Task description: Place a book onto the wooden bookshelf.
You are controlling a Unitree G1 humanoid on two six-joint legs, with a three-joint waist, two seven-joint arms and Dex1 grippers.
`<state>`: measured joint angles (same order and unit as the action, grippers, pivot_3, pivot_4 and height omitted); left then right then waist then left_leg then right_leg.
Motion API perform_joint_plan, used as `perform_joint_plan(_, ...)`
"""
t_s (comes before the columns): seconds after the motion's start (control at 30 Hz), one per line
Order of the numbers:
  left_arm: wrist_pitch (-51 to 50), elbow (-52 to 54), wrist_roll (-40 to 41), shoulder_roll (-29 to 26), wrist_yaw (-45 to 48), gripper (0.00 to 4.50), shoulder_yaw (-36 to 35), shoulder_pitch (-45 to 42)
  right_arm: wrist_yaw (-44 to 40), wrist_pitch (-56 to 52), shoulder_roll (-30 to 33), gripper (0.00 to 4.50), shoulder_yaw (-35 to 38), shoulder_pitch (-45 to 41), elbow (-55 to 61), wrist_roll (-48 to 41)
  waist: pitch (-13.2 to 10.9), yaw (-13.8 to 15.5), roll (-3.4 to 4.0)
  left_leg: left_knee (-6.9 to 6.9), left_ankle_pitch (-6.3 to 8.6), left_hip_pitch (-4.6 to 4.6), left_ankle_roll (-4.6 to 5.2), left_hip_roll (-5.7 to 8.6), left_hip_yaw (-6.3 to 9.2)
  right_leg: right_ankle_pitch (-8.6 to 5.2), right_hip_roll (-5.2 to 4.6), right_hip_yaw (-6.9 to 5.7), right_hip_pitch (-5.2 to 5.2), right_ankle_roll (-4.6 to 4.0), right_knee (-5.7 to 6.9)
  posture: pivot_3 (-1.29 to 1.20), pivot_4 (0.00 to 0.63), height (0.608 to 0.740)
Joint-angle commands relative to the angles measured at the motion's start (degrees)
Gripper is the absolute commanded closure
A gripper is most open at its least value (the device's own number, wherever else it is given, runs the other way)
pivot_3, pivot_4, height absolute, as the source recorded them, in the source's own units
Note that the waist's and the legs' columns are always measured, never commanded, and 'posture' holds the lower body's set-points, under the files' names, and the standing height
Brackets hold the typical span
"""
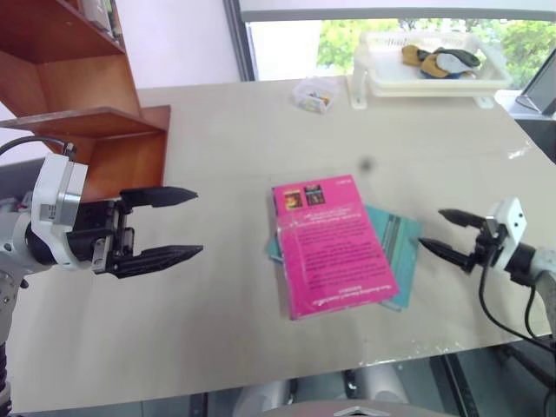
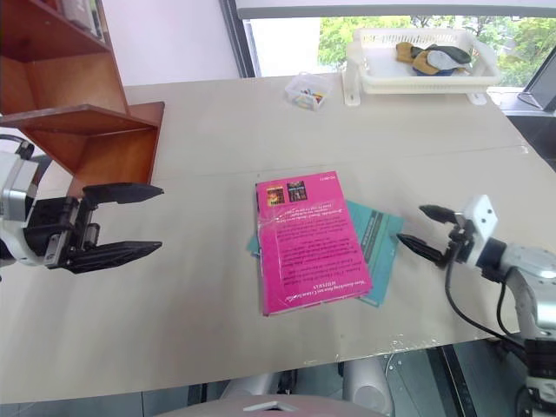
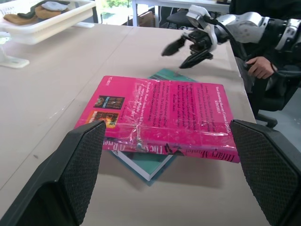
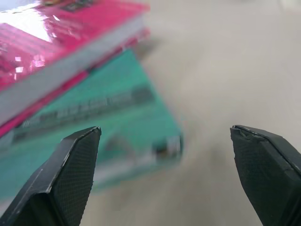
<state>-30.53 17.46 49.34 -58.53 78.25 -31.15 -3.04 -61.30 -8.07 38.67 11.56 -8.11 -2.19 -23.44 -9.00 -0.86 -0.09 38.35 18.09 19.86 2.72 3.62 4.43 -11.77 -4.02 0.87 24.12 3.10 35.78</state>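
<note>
Black-fingered left hand (image 1: 169, 226) and right hand (image 1: 441, 232), both apart, flanking the book (image 1: 330, 243).

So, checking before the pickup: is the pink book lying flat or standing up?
Lying flat. The book rests cover-up on the teal book on the table, not yet on the wooden bookshelf.

The left gripper (image 1: 178, 224), two black ridged fingers on a white and black wrist block, is held roughly level with its jaws spread wide, pointed toward the robot's right. The right gripper (image 1: 437, 233), black-fingered on a small white wrist housing with trailing black cable, is likewise parted, empty, and aimed leftward.
</note>
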Motion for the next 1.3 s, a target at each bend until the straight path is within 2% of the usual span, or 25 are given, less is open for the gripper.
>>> perform_joint_plan(0.03, 0.7, 1.27, 0.06, -0.16, -0.33, 0.04, -1.89, 0.47, -1.23, 3.97, -0.72, 0.0, -3.67, -1.3, 0.54, 2.47, 0.0, 0.28, 0.0, 0.0, 0.0, 0.03, 0.0, 0.0, 0.03, 0.0, -0.01, -0.01, 0.0, 0.0, -0.02, 0.0, 0.15, 0.74)
perform_joint_plan(0.17, 0.69, 1.73, 0.29, -0.23, -0.52, 0.04, -2.81, 1.45, -3.14, 5.19, -0.33, 0.0, -8.03, -2.63, -0.4, 4.8, -0.02, 0.32, -0.02, 0.01, 0.0, 0.13, 0.01, 0.06, 0.04, 0.0, -0.06, -0.01, 0.05, 0.0, -0.11, 0.0, 0.15, 0.74)
perform_joint_plan(0.5, 0.66, 2.53, 0.26, 0.29, -1.29, 0.04, -3.98, 3.79, -4.24, 4.96, -4.05, 0.0, -13.85, -7.23, 0.3, 4.83, -0.03, 0.14, -0.01, 0.0, 0.0, 0.11, 0.0, 0.02, 0.03, 0.0, -0.02, 0.0, 0.07, 0.0, -0.05, 0.0, 0.15, 0.74)
perform_joint_plan(1.3, 1.42, 1.99, 0.01, 0.21, -1.2, 0.04, -4.09, 4.79, -4.46, 8.76, -8.98, 0.0, -18.16, -12.4, -5.72, 7.98, -0.03, 0.04, -0.02, 0.0, 0.0, 0.12, -0.01, 0.04, 0.03, 0.0, -0.02, -0.02, 0.11, 0.0, -0.04, 0.0, 0.15, 0.74)
